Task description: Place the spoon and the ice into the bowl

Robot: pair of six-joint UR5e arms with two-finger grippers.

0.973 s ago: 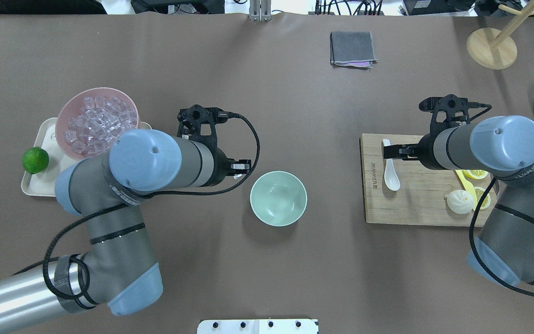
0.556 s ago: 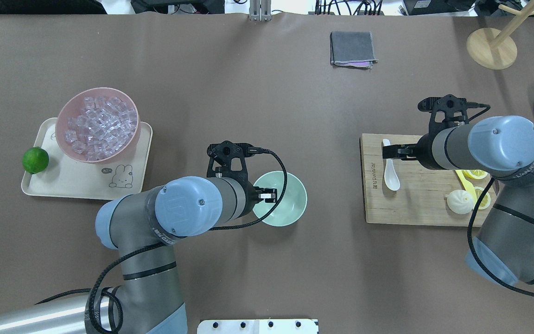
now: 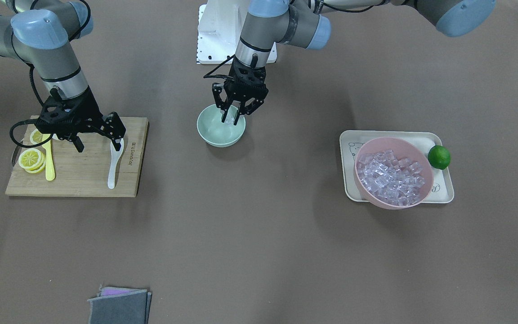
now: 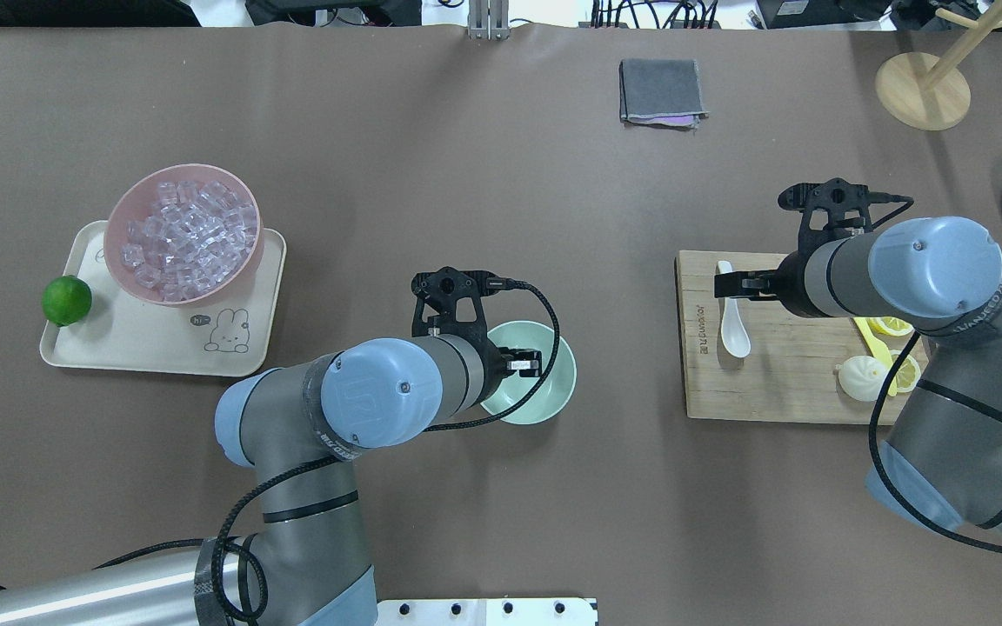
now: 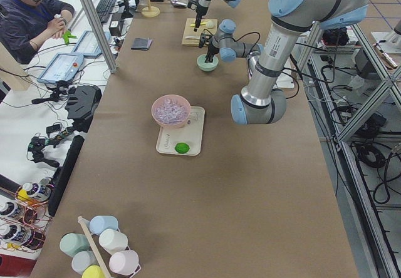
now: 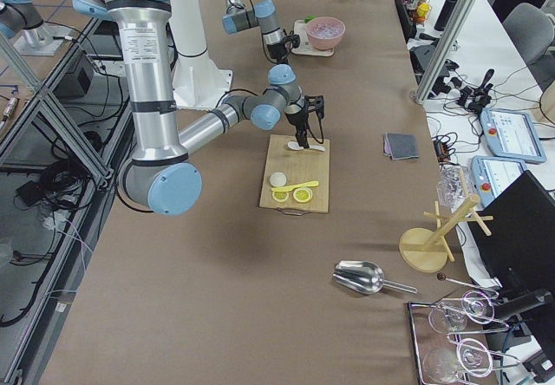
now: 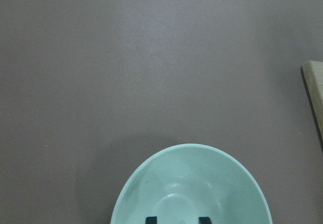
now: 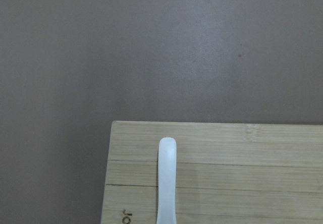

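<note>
The mint-green bowl (image 4: 549,391) stands at the table's middle and also shows in the front view (image 3: 221,132). My left gripper (image 3: 230,117) hangs just over the bowl, shut on a small clear ice cube (image 4: 518,366). Its fingertips (image 7: 150,219) show inside the bowl's rim. The white spoon (image 4: 734,330) lies on the wooden cutting board (image 4: 779,382), handle towards the far side. My right gripper (image 3: 98,144) is open and empty, a little above the spoon's handle (image 8: 167,178).
A pink bowl (image 4: 183,230) full of ice cubes stands on a cream tray (image 4: 231,339), with a lime (image 4: 66,300) beside it. The board also holds a yellow knife (image 3: 50,162), lemon slices (image 3: 31,159) and a garlic bulb. A grey cloth (image 4: 662,91) lies far off.
My left arm has swung right from beside the pink bowl to over the mint bowl, carrying the ice cube. My right gripper has shifted only slightly above the spoon.
</note>
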